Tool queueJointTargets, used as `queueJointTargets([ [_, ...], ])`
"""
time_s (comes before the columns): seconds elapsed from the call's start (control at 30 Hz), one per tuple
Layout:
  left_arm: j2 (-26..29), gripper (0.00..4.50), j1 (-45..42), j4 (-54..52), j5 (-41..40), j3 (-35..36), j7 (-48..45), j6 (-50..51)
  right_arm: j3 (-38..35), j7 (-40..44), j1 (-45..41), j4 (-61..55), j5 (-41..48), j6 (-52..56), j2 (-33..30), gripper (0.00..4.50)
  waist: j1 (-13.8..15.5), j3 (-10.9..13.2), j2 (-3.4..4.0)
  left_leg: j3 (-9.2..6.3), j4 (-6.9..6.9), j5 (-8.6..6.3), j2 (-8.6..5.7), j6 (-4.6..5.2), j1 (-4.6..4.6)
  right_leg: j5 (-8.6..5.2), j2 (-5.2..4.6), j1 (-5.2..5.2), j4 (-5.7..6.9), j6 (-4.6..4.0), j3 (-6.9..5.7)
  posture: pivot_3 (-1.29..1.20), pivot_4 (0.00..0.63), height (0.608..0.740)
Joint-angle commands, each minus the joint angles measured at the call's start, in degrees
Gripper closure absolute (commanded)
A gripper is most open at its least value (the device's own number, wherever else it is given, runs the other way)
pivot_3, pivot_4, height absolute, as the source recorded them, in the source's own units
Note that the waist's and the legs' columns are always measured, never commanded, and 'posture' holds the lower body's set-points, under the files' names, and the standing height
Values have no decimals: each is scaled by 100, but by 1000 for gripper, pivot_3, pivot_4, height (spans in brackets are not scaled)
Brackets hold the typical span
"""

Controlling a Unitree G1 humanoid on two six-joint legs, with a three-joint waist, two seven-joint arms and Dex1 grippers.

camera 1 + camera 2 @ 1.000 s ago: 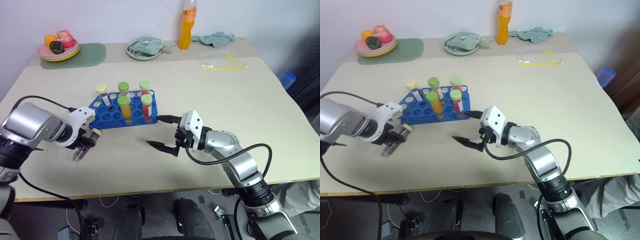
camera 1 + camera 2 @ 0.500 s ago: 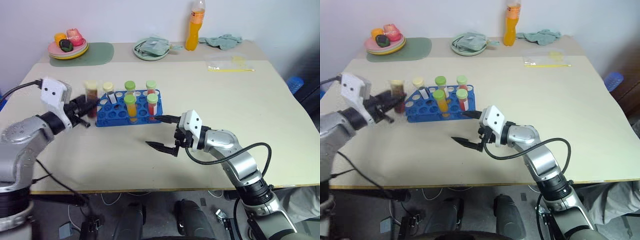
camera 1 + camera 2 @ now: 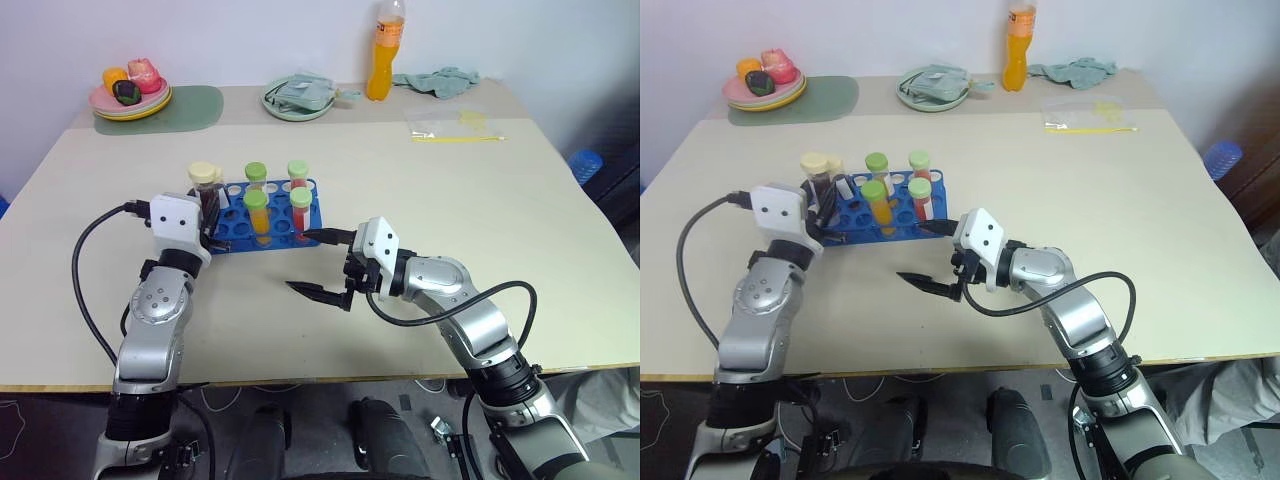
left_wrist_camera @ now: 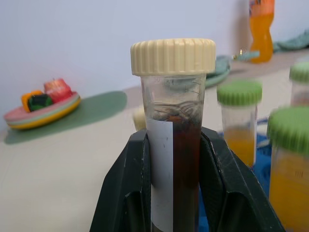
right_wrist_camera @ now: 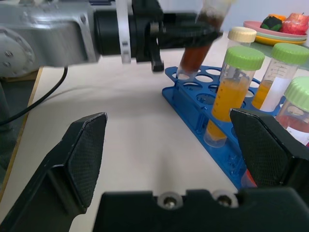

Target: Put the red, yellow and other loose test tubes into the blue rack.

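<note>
Clamping the dark maroon tube [image 4: 175,145] between its black fingers [image 4: 125,188], the left gripper [image 3: 205,215] holds it upright, cream cap on top, its lower end at a hole on the left end of the blue rack [image 3: 262,221]. Yellow and red tubes with green caps stand in the rack. The right gripper [image 3: 322,264] hovers just right of the rack, jaws spread wide, holding nothing.
</note>
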Motion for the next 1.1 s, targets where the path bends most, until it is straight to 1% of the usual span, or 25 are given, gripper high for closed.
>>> queueJointTargets([
  [0.03,-133,3748,-154,81,-180,68,-134,-216,-55,-81,3,-208,19,-45,49,0,6,0,0,-1,0,0,0,0,0,0,0,0,0,0,0,0,150,740],
  [0.27,-318,3748,-228,420,-153,-14,-251,-366,-28,-150,15,-217,24,-57,63,0,6,0,0,-2,1,0,0,0,1,0,0,1,0,0,-1,0,150,740],
  [0.5,-360,3748,-226,607,-96,0,-280,-630,-21,-122,2,-189,24,-102,57,0,9,0,0,-2,0,0,-1,0,1,0,0,2,0,0,-1,0,150,740],
  [0.57,-400,2714,-203,643,-114,-3,-295,-744,-34,-106,1,-169,26,-124,47,0,12,0,0,-2,1,0,-1,0,1,0,0,2,0,0,-1,0,150,740],
  [0.63,-456,1869,-169,616,-160,35,-289,-806,-51,-96,-5,-160,31,-134,36,0,11,0,0,-2,1,0,-1,0,1,0,0,2,-1,0,-1,0,150,740],
  [0.67,-483,1335,-133,544,-179,52,-284,-834,-85,-77,-3,-154,45,-144,9,0,10,0,0,-1,1,0,-1,0,1,0,0,2,-1,0,-1,0,150,740],
  [0.73,-430,452,53,154,-452,296,-372,-780,-268,-78,-62,-143,154,-46,-52,0,-5,0,0,-2,1,0,0,0,1,0,0,2,0,0,-1,0,150,740],
  [0.87,-186,452,532,-751,-1187,794,-618,-277,-744,53,-108,-110,483,190,-318,0,-23,0,1,-4,0,0,3,0,1,0,3,1,0,0,-1,0,150,740],
  [0.97,330,452,1126,-1535,-2083,1513,-982,346,-1144,139,-32,-169,780,500,-628,0,-12,0,1,-3,-1,0,4,0,1,0,0,2,0,-1,0,0,150,740],
  [1.1,1114,452,1973,-1963,-2516,2144,-1498,953,-1750,264,123,-62,1105,835,-1139,0,7,2,4,-2,-1,-1,3,1,1,-1,2,7,-4,-2,-1,0,150,740],
])
